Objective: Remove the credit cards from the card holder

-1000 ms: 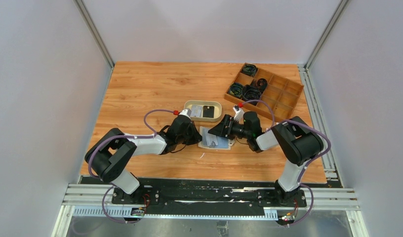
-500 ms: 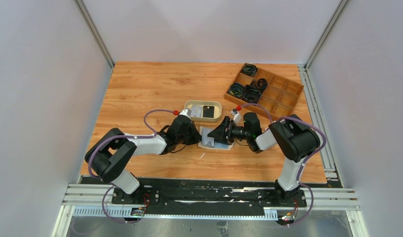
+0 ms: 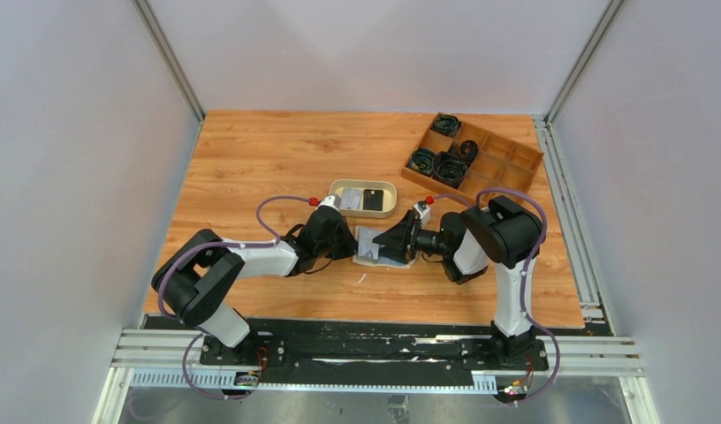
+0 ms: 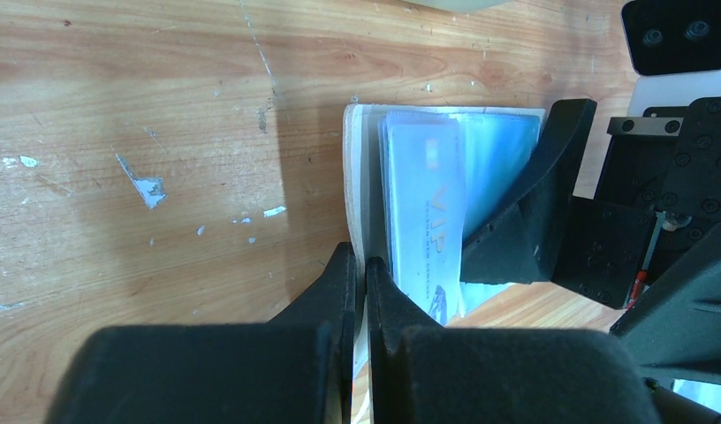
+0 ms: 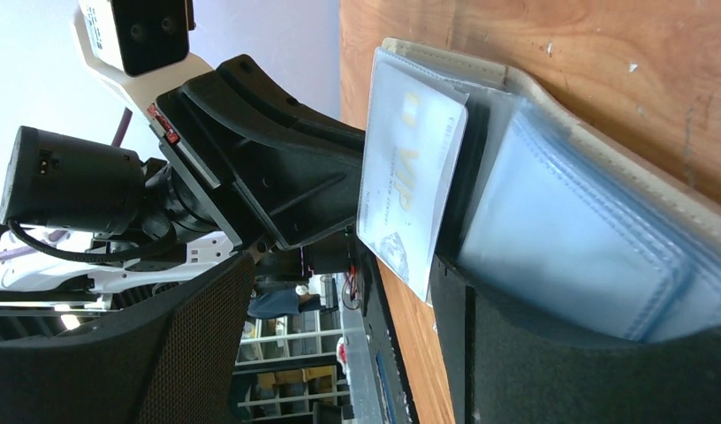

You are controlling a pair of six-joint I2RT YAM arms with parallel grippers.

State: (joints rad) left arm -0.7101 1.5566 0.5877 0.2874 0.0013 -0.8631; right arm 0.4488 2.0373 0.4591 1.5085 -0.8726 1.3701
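Cream leather, opened flat: the card holder (image 3: 373,243) lies near the middle of your wooden table (image 3: 251,159), caught between both grippers. Your left gripper (image 4: 360,265) comes in from its nine o'clock side and is clenched on the holder's cream edge. Your right gripper (image 3: 388,246) reaches in from three o'clock with its jaws spread wide and grasping nothing. One black finger (image 4: 534,203) lies on the holder's clear plastic pockets. A pale blue credit card (image 4: 423,221) marked VIP sits partly out of a pocket, jutting towards the gap between the right fingers; you cannot tell whether either finger touches it. At twelve o'clock from the holder, just beside it, sits an oval beige dish (image 3: 339,188) holding a small dark rectangle (image 3: 373,200) and a pale grey piece (image 3: 351,202). At two o'clock, well apart, a brown wooden compartment tray (image 3: 516,177) holds black coiled cables (image 3: 445,163) in several of its left-hand compartments.
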